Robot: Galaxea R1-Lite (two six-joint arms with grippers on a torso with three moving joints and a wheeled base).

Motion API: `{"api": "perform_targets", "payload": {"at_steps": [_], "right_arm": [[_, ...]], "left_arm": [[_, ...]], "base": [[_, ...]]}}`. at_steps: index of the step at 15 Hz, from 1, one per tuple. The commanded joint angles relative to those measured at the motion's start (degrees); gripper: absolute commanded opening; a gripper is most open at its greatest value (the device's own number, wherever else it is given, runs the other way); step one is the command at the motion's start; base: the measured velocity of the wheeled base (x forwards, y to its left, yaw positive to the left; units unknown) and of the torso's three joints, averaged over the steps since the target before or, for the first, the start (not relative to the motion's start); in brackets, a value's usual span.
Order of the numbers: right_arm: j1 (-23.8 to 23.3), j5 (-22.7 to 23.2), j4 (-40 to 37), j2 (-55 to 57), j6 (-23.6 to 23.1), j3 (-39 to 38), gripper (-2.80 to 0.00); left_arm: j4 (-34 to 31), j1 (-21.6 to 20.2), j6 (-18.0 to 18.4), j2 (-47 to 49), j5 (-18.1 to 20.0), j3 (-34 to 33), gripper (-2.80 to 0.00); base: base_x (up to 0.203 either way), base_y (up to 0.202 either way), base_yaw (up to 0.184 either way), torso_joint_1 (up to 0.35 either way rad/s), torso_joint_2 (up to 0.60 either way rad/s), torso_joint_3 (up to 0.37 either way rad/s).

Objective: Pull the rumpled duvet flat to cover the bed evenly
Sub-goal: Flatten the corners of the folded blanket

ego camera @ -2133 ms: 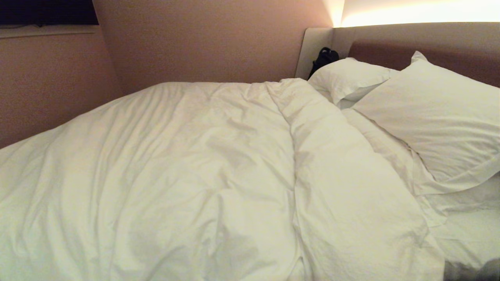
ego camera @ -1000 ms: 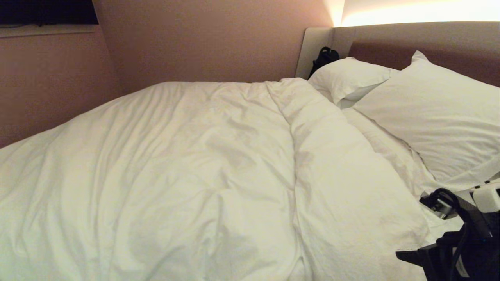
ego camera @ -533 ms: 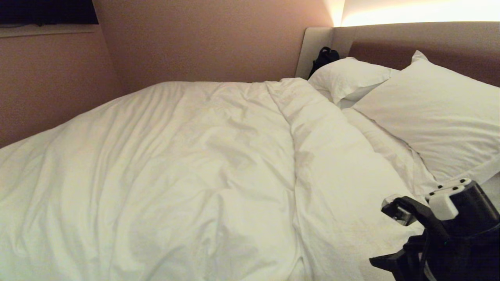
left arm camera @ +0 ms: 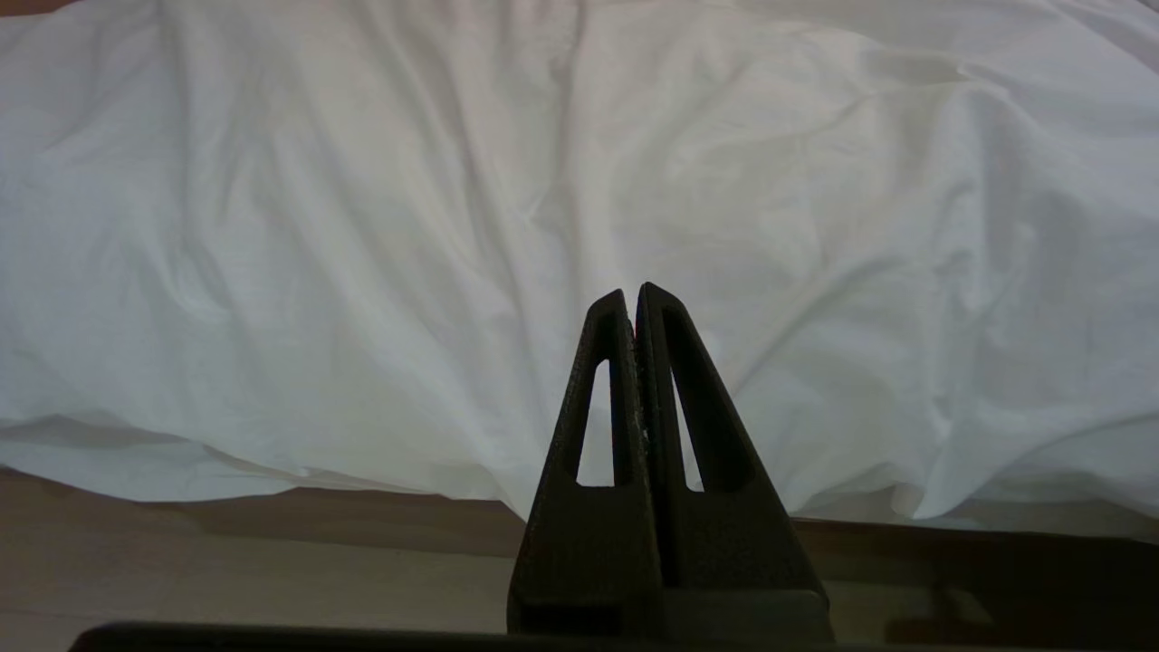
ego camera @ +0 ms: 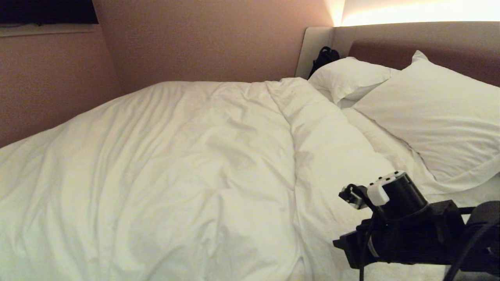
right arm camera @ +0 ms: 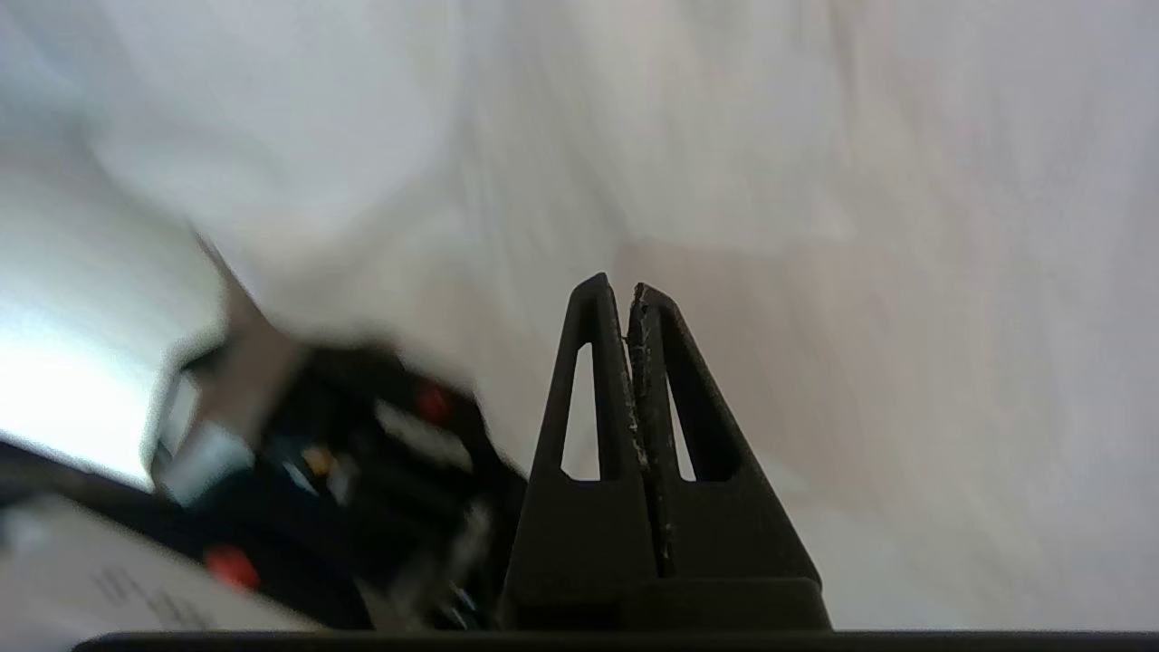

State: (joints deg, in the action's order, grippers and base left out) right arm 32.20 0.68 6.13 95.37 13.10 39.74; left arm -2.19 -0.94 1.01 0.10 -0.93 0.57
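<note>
The white duvet (ego camera: 187, 164) lies creased across the bed (ego camera: 410, 39), with a long raised fold running from the far side toward me just short of the pillows. My right arm (ego camera: 394, 222) reaches in at the lower right, above the duvet's near right part. In the right wrist view my right gripper (right arm camera: 623, 288) is shut and empty, pointing at blurred white fabric (right arm camera: 860, 272). My left gripper (left arm camera: 631, 294) is shut and empty too, parked in front of the duvet's hanging edge (left arm camera: 407, 235); it does not show in the head view.
Two white pillows (ego camera: 429, 113) (ego camera: 347, 78) lean on the headboard at the right. A black object (ego camera: 323, 58) sits in the far corner by the headboard. A wall (ego camera: 58, 86) runs along the bed's far side. A brown strip (left arm camera: 226, 552) lies below the duvet's edge.
My right arm has come up into the head view from the lower right and swung leftward over the duvet's near right part. The duvet and pillows have not moved.
</note>
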Motion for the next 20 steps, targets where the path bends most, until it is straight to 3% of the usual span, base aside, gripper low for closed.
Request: {"api": "perform_targets", "payload": {"at_steps": [1, 6, 9, 16, 20], "right_arm": [[0.3, -0.1, 5.3, 2.8, 2.9, 1.5, -2.80], [0.3, -0.9, 5.2, 2.4, 3.2, 0.9, -2.80], [0.3, -4.3, 4.9, -2.7, 3.5, 0.1, -2.80], [0.1, -25.4, 4.2, -28.4, 5.7, -8.3, -2.80], [-1.6, -32.6, -5.3, -46.7, 6.2, -10.8, -2.80]], "left_arm": [[0.0, 0.0, 0.0, 0.0, 0.0, 0.0, -2.80], [0.0, 0.0, 0.0, 0.0, 0.0, 0.0, -2.80], [0.0, 0.0, 0.0, 0.0, 0.0, 0.0, -2.80], [0.0, 0.0, 0.0, 0.0, 0.0, 0.0, -2.80], [0.0, 0.0, 0.0, 0.0, 0.0, 0.0, -2.80]], "base": [[0.000, 0.000, 0.000, 0.000, 0.00, 0.000], [0.000, 0.000, 0.000, 0.000, 0.00, 0.000], [0.000, 0.000, 0.000, 0.000, 0.00, 0.000], [0.000, 0.000, 0.000, 0.000, 0.00, 0.000], [0.000, 0.000, 0.000, 0.000, 0.00, 0.000]]}}
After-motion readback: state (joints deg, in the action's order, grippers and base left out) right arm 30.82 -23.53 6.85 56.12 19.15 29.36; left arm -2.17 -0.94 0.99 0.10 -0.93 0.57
